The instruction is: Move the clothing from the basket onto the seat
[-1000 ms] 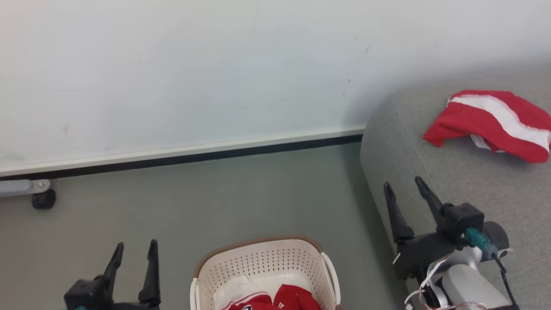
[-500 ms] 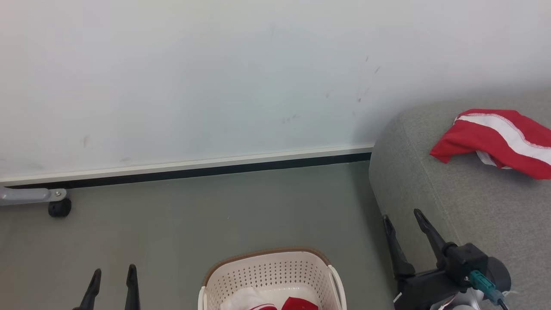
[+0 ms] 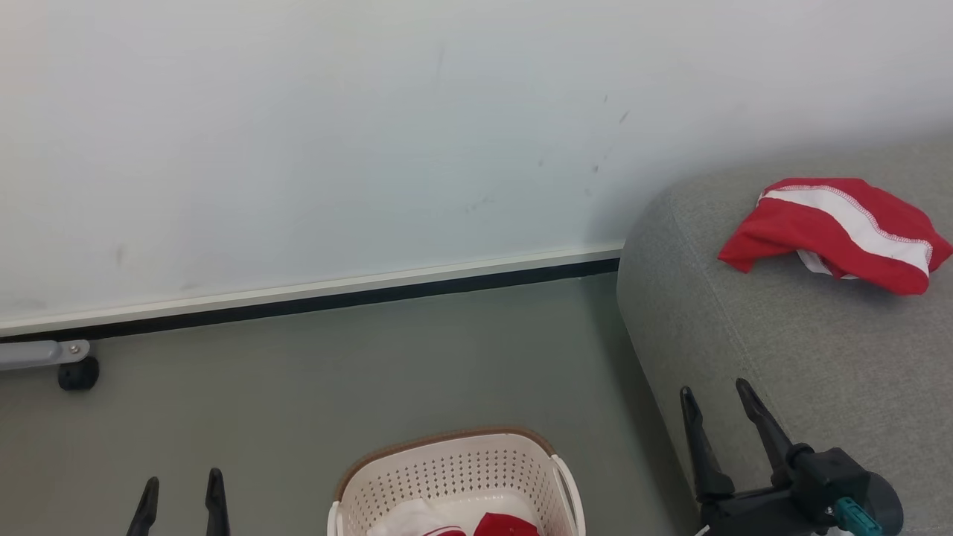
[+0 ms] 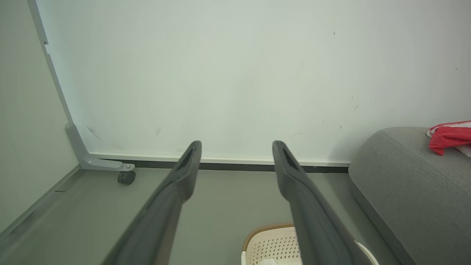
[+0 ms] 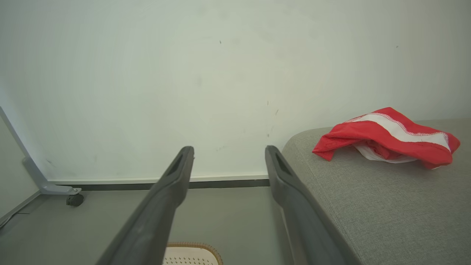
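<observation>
Right tool [image 3: 713, 388] dropped back; red white-striped clothing [image 3: 830, 232] crumpled.

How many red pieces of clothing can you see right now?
2. One red jersey lies on the sofa; another red piece sits in the basket beside white fabric. More may be hidden there.

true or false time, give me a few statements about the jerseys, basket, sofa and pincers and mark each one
1. A red jersey lies on the sofa. True.
2. The basket is empty. False: red and white fabric lies in it.
3. The left pincer and right pincer are open, holding nothing. True.
4. The basket stands on the sofa. False: it stands on the floor beside the sofa.
</observation>
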### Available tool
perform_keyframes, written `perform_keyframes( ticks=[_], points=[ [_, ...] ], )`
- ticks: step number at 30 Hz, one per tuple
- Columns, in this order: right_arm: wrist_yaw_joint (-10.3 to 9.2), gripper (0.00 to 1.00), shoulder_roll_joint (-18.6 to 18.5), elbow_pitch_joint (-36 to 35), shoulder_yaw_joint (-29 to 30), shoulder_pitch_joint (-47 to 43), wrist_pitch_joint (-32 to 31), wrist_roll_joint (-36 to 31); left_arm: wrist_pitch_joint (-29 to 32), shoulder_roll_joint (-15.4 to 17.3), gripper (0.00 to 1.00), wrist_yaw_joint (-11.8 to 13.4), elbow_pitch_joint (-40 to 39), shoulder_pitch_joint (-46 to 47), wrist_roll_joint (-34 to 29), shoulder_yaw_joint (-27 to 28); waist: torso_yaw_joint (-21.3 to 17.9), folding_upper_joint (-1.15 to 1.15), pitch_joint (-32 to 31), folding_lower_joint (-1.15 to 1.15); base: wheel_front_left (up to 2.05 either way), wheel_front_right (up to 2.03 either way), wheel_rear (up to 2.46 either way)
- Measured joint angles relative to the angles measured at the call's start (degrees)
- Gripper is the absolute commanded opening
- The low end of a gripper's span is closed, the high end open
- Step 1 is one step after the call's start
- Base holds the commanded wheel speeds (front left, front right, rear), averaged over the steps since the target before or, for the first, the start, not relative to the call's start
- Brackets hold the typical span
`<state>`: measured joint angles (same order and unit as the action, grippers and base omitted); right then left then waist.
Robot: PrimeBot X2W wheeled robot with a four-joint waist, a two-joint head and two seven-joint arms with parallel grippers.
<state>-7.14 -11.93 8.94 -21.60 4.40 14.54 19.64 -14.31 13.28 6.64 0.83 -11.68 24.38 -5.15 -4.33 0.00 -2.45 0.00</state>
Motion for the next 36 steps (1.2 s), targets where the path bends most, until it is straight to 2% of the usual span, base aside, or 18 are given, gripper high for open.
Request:
perform_keyframes(
  ticks=[27,36],
  points=[
    [0.00,1.00,2.0,-4.1,5.1,-2.3,0.0,-4.0,0.0,-0.8,1.00,0.4,-2.5,-0.5,-2.7,0.7,-0.4,0.00,2.1,0.00,0.00,0.00,0.00],
    [0.00,1.00,2.0,-6.3,7.0,-2.5,0.0,-5.1,0.1,-0.5,1.00,0.3,-3.4,0.8,-3.4,-0.5,-0.4,0.00,4.9,0.00,0.00,0.00,0.00]
  ],
)
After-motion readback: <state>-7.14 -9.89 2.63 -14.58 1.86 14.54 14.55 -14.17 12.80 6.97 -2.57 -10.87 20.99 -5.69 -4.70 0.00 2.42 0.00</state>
